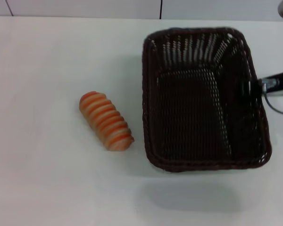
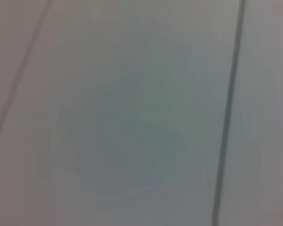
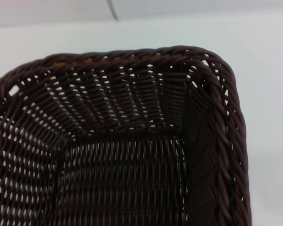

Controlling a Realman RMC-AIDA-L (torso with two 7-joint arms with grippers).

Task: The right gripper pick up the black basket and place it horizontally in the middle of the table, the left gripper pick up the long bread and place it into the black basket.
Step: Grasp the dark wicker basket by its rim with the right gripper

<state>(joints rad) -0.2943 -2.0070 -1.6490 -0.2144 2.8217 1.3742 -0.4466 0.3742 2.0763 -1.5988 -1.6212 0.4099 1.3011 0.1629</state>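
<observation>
The black basket [image 1: 149,94] is a large dark woven basket right of the table's middle, its long side running away from me. It casts a shadow on the table [image 1: 47,183] in front of it, so it looks raised. My right gripper [image 1: 254,87] is shut on the middle of its right rim, one finger inside the wall. The right wrist view looks into a basket corner [image 3: 132,56]. The long bread [image 1: 106,120], ribbed orange and tan, lies on the table left of the basket, apart from it. My left gripper is out of view.
The table's far edge meets a pale wall with dark seams [image 1: 161,8]. The left wrist view shows only a blurred pale surface with two dark lines [image 2: 228,108]. White tabletop lies left of and in front of the bread.
</observation>
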